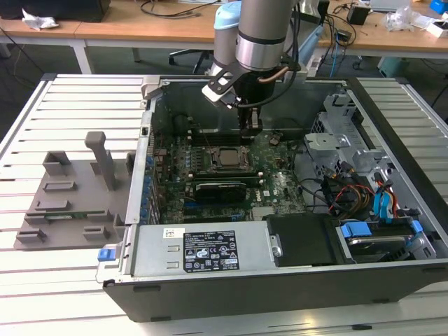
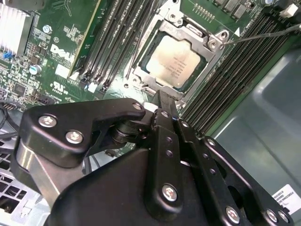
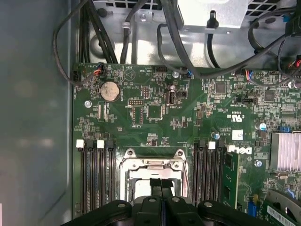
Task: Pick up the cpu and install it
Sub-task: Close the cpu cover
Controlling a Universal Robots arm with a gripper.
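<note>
Cpu lies flat in the socket on the motherboard, inside the open case. The gripper hangs over the socket's edge with its fingers pressed together, holding nothing. Two banks of memory slots flank the socket, one on each side. One coin battery and one finned heatsink sit on the board. Black cables loop past its edge. One grey fixture lies on the table, to the exterior view's left of the case.
</note>
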